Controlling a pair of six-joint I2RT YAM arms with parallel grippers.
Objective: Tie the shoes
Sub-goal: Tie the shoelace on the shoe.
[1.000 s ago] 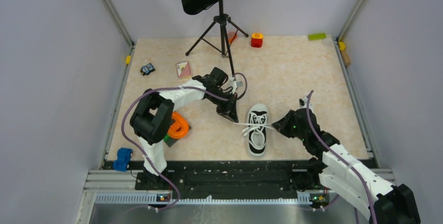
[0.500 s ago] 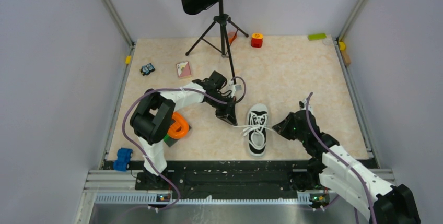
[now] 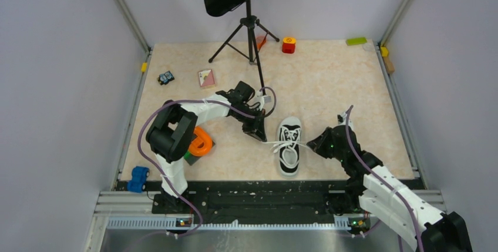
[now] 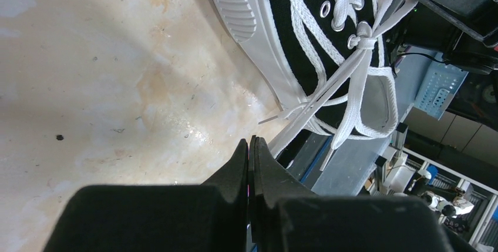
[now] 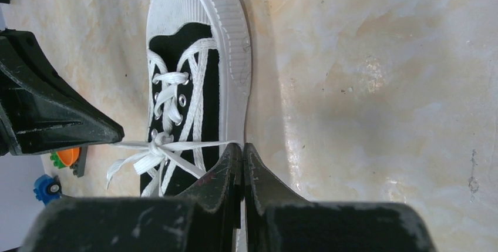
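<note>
The black sneaker (image 3: 289,149) with white toe cap lies mid-table, toe pointing away from the arm bases. It also shows in the left wrist view (image 4: 329,46) and the right wrist view (image 5: 199,46). Its white laces (image 3: 286,142) are knotted over the upper eyelets (image 5: 157,142), and strands run out to both sides. My left gripper (image 3: 258,134) sits just left of the shoe, shut (image 4: 251,143) on a lace strand. My right gripper (image 3: 315,144) sits just right of the shoe, shut (image 5: 241,146) on the other strand.
A black music stand on a tripod (image 3: 251,34) stands behind the shoe. An orange ring (image 3: 199,141) on a green block lies left, a blue toy car (image 3: 138,177) near left. A card (image 3: 206,77), a small toy (image 3: 166,77) and a red block (image 3: 288,44) lie further back.
Both grippers have barely moved, edging only very slightly toward the near edge. Both stay shut on the laces; the shoe has not moved.
</note>
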